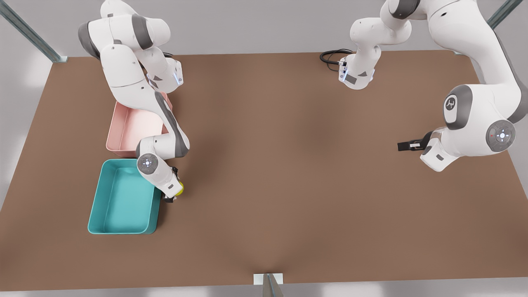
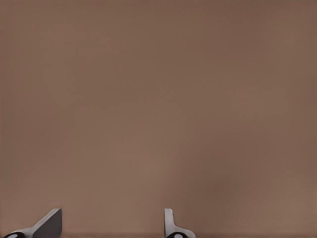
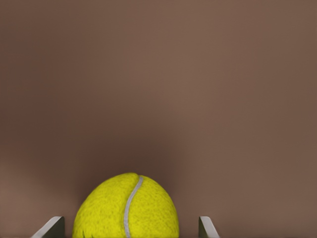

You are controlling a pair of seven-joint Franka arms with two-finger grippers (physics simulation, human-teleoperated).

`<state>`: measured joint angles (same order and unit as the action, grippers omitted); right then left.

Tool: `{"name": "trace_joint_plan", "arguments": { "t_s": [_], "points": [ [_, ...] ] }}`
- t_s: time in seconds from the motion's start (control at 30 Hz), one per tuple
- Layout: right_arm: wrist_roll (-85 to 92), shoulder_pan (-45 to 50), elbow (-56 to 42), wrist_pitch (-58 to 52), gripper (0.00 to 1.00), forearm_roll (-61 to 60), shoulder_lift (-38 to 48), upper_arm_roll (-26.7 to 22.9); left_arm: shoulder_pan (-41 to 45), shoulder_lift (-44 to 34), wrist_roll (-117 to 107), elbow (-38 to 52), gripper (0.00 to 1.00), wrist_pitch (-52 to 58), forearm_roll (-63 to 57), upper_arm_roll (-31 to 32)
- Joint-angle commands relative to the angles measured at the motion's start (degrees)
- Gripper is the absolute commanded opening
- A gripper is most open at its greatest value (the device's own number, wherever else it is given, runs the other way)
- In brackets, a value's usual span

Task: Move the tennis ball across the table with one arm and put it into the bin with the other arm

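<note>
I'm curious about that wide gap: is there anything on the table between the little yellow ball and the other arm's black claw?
Nothing: in the front view only bare table lies between the tennis ball and the left gripper.

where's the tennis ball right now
The tennis ball sits between the right gripper's open fingers, on the table just outside the teal bin, on the front view's left.

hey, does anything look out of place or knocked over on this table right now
Nothing stands out. The teal bin and pink tray sit flat and upright on the table. The tennis ball sits between the right gripper fingers beside the teal bin, not in it. The left gripper is open over bare table.
</note>
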<state>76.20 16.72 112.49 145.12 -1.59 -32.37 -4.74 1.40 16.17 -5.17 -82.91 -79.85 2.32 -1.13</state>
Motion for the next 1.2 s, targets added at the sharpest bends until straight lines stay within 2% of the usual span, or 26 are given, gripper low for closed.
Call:
{"name": "trace_joint_plan", "arguments": {
  "t_s": [0.0, 0.77, 0.8, 0.83, 0.87, 0.9, 1.17],
  "points": [
    [3.0, 0.0, 0.4, 0.8, 1.00, 0.0, -0.1, 0.0, -0.1, 0.1, -0.4, 0.0, 1.00, 0.0, 0.0, 0.0],
    [2.3, -0.3, 0.8, 3.6, 0.98, -1.1, -2.3, 0.1, 0.1, 0.5, -0.5, 0.0, 1.00, 0.0, -0.1, 0.1],
    [2.3, -0.3, 0.8, 3.6, 0.95, -1.1, -2.3, 0.1, 0.1, 0.5, -0.5, 0.0, 1.00, 0.0, -0.1, 0.1],
    [2.4, -0.4, 0.8, 3.7, 0.88, -1.1, -2.3, 0.1, 0.1, 0.5, -0.5, 0.0, 1.00, 0.0, -0.1, 0.1],
    [2.5, -0.4, 0.8, 3.7, 0.70, -1.1, -2.3, 0.1, 0.1, 0.5, -0.5, 0.0, 1.00, 0.0, -0.1, 0.1],
    [2.4, -0.3, 0.8, 3.8, 0.61, -1.1, -2.3, 0.1, 0.1, 0.5, -0.5, 0.0, 1.00, 0.0, -0.1, 0.1],
    [1.0, 2.3, -1.7, 1.0, 0.60, -3.7, 1.1, 0.5, 0.1, 0.5, -0.5, 0.0, 1.00, -0.2, -0.1, 0.1]
  ]
}}
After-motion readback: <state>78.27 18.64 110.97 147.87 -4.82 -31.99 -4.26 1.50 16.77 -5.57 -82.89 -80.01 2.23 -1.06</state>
